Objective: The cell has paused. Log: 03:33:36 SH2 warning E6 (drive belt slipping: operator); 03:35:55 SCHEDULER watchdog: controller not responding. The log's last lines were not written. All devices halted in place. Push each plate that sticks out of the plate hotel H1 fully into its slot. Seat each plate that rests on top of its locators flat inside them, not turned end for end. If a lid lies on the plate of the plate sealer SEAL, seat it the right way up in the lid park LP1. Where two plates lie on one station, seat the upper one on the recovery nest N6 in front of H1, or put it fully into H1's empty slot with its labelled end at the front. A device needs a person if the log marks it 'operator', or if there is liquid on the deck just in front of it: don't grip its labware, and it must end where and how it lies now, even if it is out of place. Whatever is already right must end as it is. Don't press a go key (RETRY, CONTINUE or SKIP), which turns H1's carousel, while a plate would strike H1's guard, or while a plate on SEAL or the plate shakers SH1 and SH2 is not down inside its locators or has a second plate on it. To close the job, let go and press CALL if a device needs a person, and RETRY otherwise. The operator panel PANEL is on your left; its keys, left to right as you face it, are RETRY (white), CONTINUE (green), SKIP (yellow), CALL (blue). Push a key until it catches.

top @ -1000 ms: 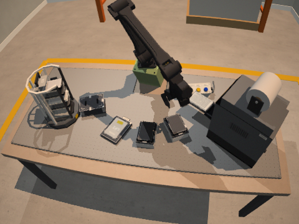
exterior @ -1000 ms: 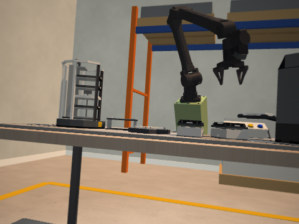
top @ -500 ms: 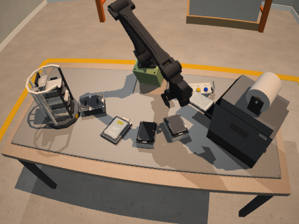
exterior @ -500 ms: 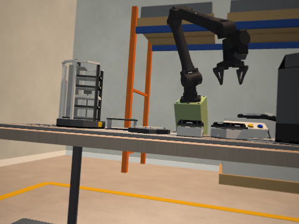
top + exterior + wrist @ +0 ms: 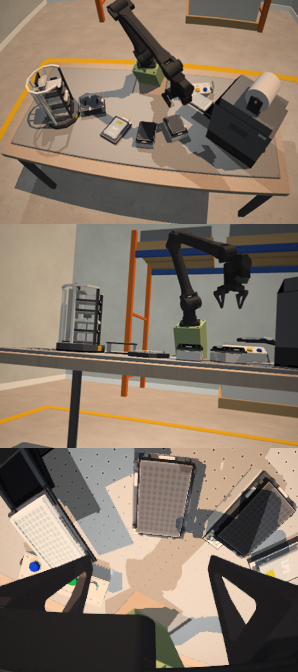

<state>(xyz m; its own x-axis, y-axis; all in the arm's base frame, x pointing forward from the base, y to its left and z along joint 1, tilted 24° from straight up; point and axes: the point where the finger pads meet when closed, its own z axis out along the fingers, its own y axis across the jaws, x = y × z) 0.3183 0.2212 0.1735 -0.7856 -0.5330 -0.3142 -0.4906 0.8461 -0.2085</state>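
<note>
End effector (image 5: 230,297) fully open, empty, high above bench (image 5: 149,174). Below it: grey gridded plate (image 5: 164,495) on a station; white gridded plate (image 5: 201,101) at black sealer (image 5: 245,124). Advice: descend plumb, straddle plate's sides, avoid blue key (image 5: 204,89).

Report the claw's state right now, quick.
Claw: open wide, holding nothing, hanging in the air above the table.
</note>
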